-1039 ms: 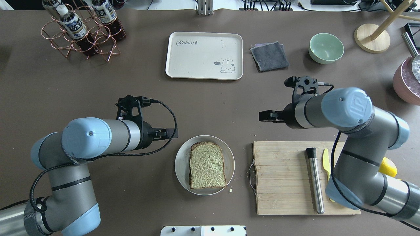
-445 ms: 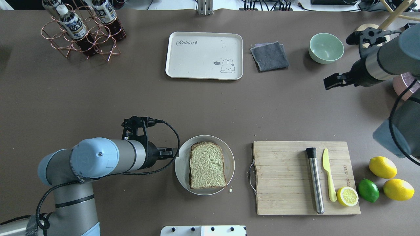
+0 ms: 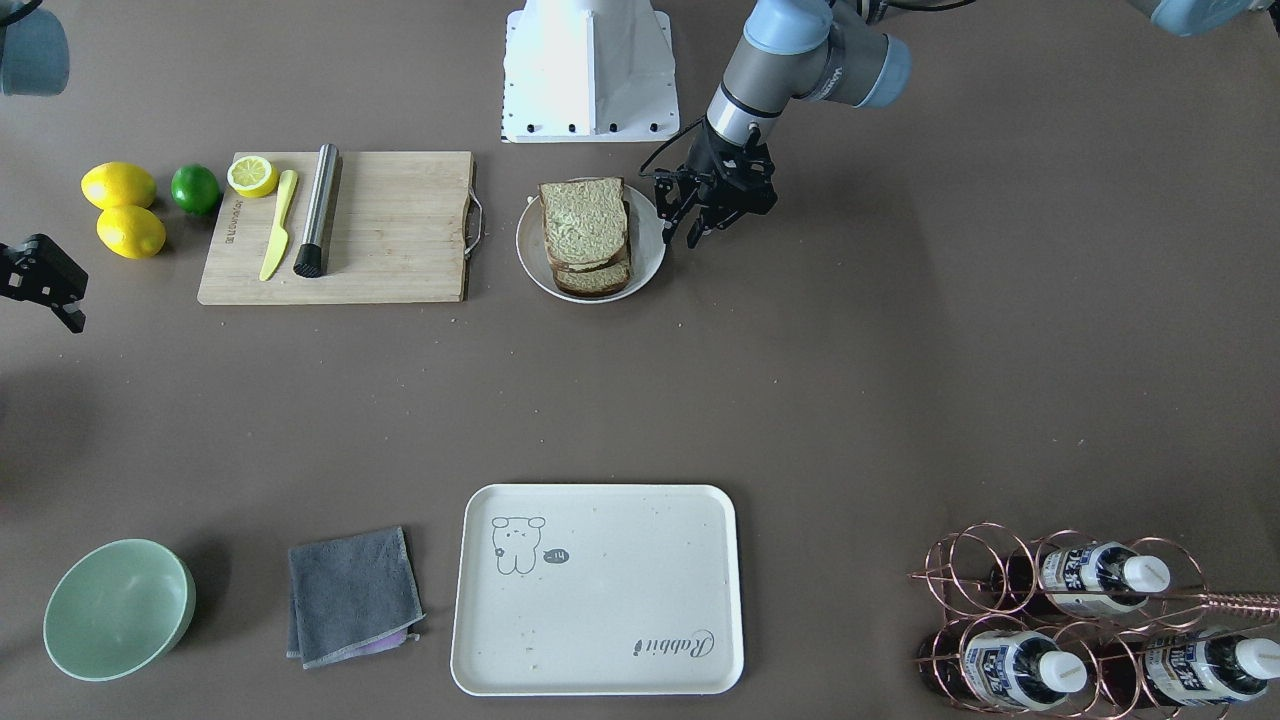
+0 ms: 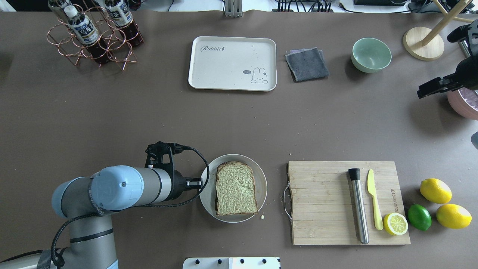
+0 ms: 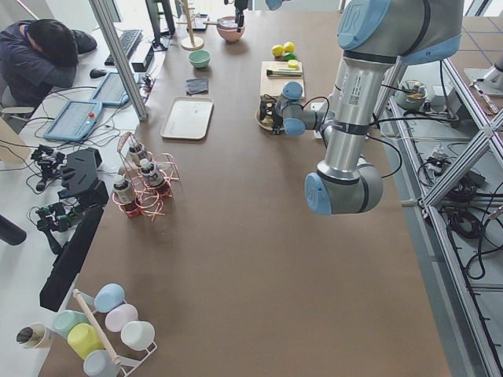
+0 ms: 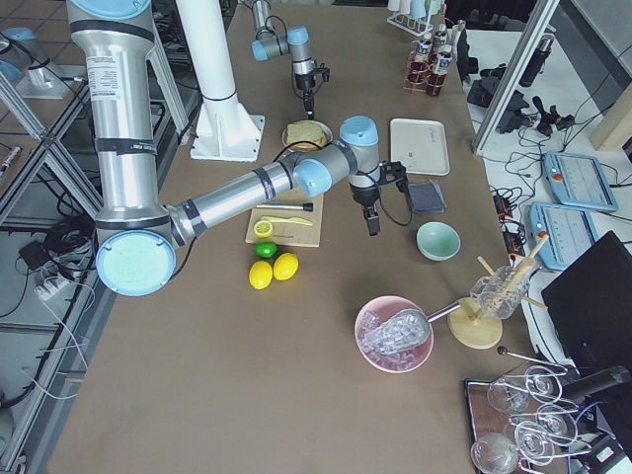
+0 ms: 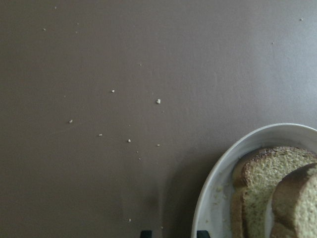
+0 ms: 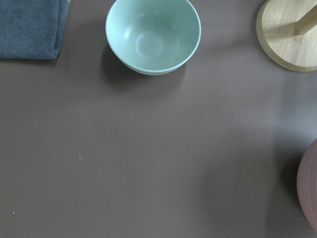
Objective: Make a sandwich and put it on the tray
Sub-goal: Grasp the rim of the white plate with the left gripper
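Note:
The sandwich (image 4: 236,188) lies as stacked slices of greenish-tan bread on a round white plate (image 4: 209,175); no egg shows. It also shows in the front view (image 3: 585,225) and the left wrist view (image 7: 270,188). The cream tray (image 4: 232,63) lies bare at the far middle of the table. My left gripper (image 4: 198,183) is low at the plate's left rim, partly closed and still closing, empty, its tips at the bottom of the wrist view. My right gripper (image 4: 419,93) is open and empty, far off at the table's right side near the green bowl (image 8: 152,34).
A wooden cutting board (image 4: 321,201) right of the plate holds a steel muddler (image 4: 358,205), a yellow knife (image 4: 373,198) and a lemon half (image 4: 396,223). Lemons and a lime lie beside it. A grey cloth (image 4: 307,64), a bottle rack (image 4: 93,33) and a pink bowl (image 4: 463,104) stand around.
My right arm has swung from above the cutting board out to the table's right side. My left gripper has moved nearer and down to the plate's left rim.

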`<state>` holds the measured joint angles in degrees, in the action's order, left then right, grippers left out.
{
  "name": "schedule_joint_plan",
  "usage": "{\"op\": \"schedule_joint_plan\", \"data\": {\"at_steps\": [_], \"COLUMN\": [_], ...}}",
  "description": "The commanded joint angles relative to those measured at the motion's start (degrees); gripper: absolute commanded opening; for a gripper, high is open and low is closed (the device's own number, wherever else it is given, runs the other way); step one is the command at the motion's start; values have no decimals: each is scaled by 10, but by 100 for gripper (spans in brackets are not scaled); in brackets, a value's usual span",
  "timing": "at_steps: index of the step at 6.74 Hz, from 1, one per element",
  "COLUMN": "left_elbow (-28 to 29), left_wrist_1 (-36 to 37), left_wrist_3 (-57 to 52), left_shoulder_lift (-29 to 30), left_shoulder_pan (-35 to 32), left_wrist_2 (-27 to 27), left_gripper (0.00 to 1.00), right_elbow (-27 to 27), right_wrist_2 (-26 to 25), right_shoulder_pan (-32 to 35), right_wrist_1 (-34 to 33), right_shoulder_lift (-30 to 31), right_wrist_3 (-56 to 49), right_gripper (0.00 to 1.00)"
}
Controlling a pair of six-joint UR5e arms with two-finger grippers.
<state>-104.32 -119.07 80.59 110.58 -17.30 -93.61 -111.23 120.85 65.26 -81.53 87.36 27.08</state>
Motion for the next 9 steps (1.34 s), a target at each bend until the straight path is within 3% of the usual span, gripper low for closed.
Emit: {"op": "schedule_joint_plan", "data": {"at_steps": [1, 4, 6, 8, 9], "left_elbow": [24, 28, 35, 34, 32], "left_wrist_1": [-20, -20, -20, -21, -21], "left_wrist_3": [0, 0, 0, 0, -1], "left_shoulder_lift": [11, 20, 21, 24, 27], "left_shoulder_pan": [2, 2, 9, 10, 10], "left_wrist_2": [-1, -1, 0, -1, -1], "left_gripper": [42, 42, 30, 0, 0], "right_elbow": [1, 2, 3, 4, 5], "right_wrist_2": [4, 4, 4, 4, 4], "right_shoulder_pan": [7, 8, 7, 8, 8], "right_wrist_1": [1, 1, 1, 1, 1], "right_shoulder_lift": [4, 4, 4, 5, 5], "right_wrist_3": [-8, -8, -8, -8, -9], "right_gripper": [100, 100, 100, 100, 100]}}
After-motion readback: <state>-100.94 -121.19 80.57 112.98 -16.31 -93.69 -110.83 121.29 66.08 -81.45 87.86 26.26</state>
